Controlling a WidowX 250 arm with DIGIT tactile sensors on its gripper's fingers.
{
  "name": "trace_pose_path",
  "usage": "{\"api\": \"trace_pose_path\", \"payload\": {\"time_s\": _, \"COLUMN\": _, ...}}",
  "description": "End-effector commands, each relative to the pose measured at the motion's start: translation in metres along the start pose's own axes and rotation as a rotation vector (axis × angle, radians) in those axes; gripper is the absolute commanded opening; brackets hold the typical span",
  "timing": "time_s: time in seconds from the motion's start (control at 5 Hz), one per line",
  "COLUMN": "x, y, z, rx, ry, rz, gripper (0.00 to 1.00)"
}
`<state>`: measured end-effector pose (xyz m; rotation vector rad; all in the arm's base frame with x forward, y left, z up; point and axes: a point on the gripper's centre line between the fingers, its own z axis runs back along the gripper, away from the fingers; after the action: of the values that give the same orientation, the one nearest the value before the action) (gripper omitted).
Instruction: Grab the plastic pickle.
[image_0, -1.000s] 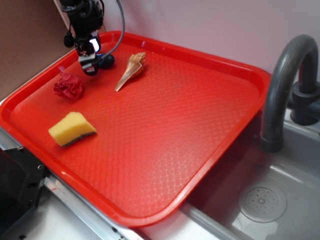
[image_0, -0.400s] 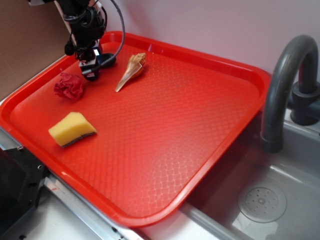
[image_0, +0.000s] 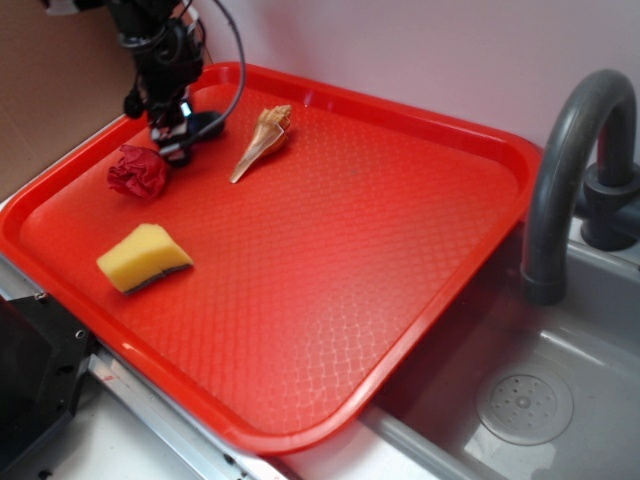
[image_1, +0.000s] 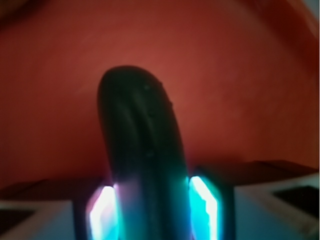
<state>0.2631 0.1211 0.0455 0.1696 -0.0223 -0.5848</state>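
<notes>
Gripper (image_0: 172, 143) down at tray's (image_0: 420, 250) 11 o'clock corner, jaws clamped against both sides of plastic pickle (image_1: 142, 160) lying on the tray, crumpled red ball (image_0: 137, 171) at its 8 o'clock.

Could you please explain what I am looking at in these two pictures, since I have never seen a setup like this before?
This is a small robot arm working over a red tray beside a toy sink with a grey faucet. The wide picture is taken from outside, looking down at the tray. The blurry close-up comes from a camera on the arm's wrist, looking past its end effector.

On the tray lie a yellow sponge, a crumpled red paper ball and a tan seashell. At the far corner, the end effector is down at the plastic pickle, the dark oblong. In the close-up, the pickle sits between the two lit fingers, which seem to press its sides.
</notes>
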Motion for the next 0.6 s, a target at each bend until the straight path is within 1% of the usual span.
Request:
{"api": "trace_pose_path", "payload": {"time_s": 0.0, "x": -0.045, "y": 0.002, "z": 0.118, "rx": 0.156, "ry": -0.016, "rz": 0.505, "gripper": 0.0}}
{"api": "trace_pose_path", "payload": {"time_s": 0.2, "x": -0.043, "y": -0.02, "z": 0.164, "rx": 0.061, "ry": 0.068, "rz": 0.748, "gripper": 0.0}}
{"api": "trace_pose_path", "payload": {"time_s": 0.4, "x": -0.033, "y": -0.039, "z": 0.175, "rx": -0.071, "ry": 0.12, "rz": 0.953, "gripper": 0.0}}
